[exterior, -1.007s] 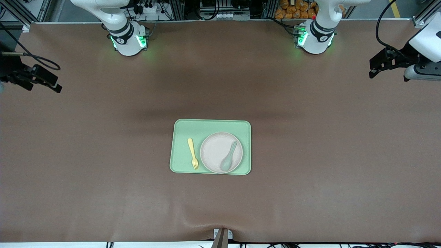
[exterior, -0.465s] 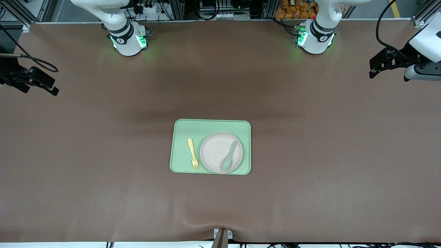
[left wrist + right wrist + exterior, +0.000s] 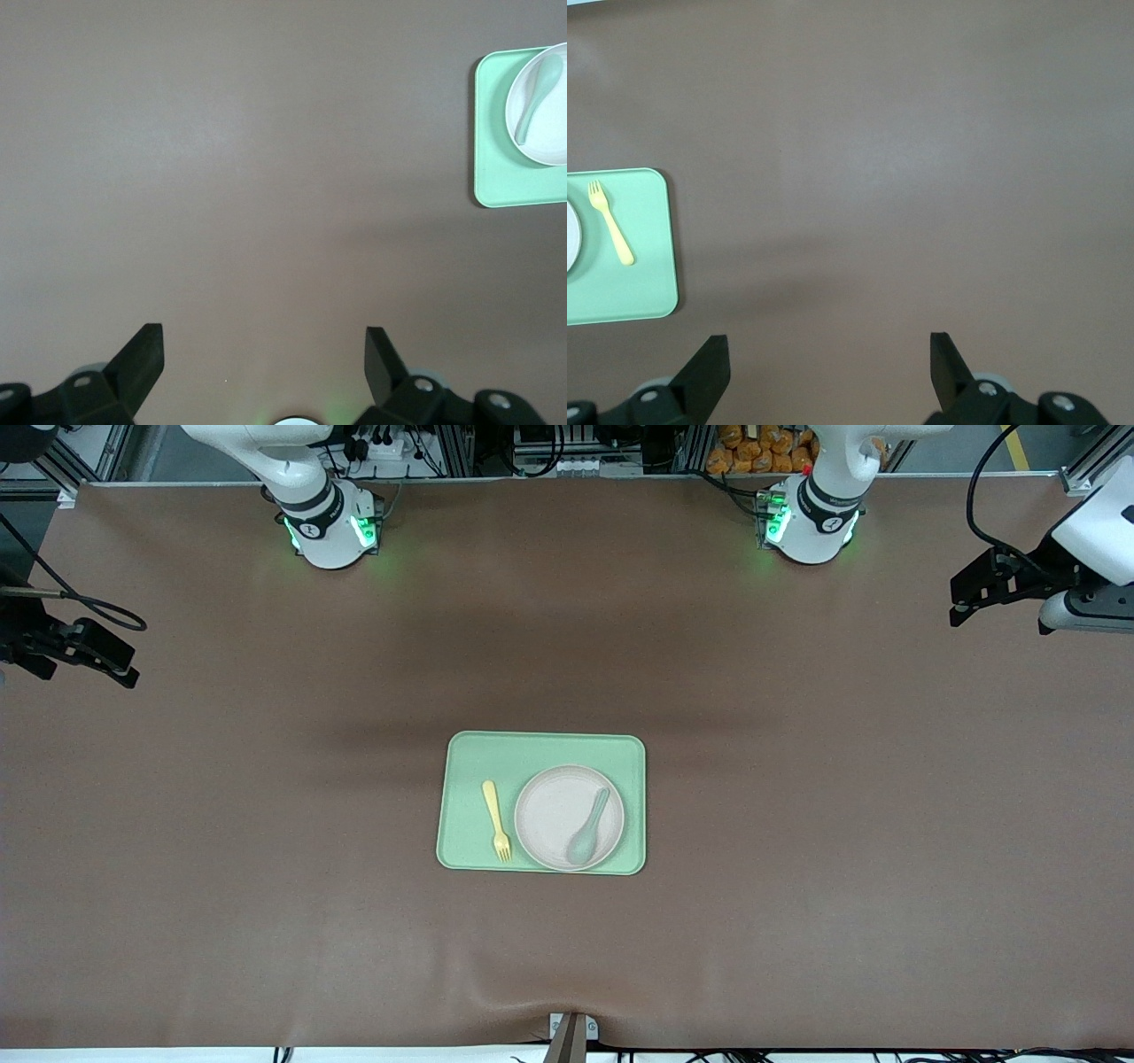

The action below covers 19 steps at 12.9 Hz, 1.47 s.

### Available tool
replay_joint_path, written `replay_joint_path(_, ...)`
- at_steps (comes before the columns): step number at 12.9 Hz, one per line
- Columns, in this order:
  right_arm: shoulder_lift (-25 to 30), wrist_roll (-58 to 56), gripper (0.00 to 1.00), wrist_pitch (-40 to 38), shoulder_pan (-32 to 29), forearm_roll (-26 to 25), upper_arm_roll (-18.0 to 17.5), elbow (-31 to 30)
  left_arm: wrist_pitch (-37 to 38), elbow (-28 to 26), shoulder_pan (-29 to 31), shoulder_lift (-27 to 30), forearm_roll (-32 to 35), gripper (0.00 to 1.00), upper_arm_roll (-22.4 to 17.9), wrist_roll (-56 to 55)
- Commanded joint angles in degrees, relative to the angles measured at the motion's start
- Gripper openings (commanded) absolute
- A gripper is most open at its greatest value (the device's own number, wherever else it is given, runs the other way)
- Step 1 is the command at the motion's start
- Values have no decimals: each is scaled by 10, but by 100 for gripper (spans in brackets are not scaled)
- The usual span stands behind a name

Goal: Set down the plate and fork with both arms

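The cream plate (image 3: pixel 569 817) lies on the light-green tray (image 3: pixel 496 755) at the table's middle, with a grey-green spoon (image 3: pixel 589 829) on it. The pale-yellow fork (image 3: pixel 496 819) lies on the tray beside the plate, toward the right arm's end. The plate (image 3: pixel 542 119) shows in the left wrist view and the fork (image 3: pixel 611 222) in the right wrist view. My left gripper (image 3: pixel 966 600) is open and empty, up over the table's left-arm end. My right gripper (image 3: pixel 120 664) is open and empty, up over the right-arm end. Both are well away from the tray.
The brown table mat (image 3: pixel 797 824) surrounds the tray on all sides. The two arm bases (image 3: pixel 328 522) (image 3: pixel 811 518) stand along the table's edge farthest from the front camera. A small bracket (image 3: pixel 571 1032) sits at the nearest edge.
My right gripper has drifted a little farther out toward the right-arm end of the table. The left arm, tray, plate, fork and spoon have not moved.
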State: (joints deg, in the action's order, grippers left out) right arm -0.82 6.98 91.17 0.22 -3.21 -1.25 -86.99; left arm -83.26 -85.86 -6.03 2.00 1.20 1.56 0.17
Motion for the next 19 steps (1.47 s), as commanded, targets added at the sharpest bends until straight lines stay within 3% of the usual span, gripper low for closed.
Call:
replay_joint_path(1,-8,-9,100,-9,-10,11,-9,17,2,-3,1,9,-16,100,-2,7)
replay_joint_path(4,-7,-8,100,-11,-9,16,-8,17,-1,-3,1,9,-45,100,-2,9)
replay_joint_path(19,-6,-10,100,-11,-8,18,-5,16,-1,-3,1,8,-29,100,-3,7)
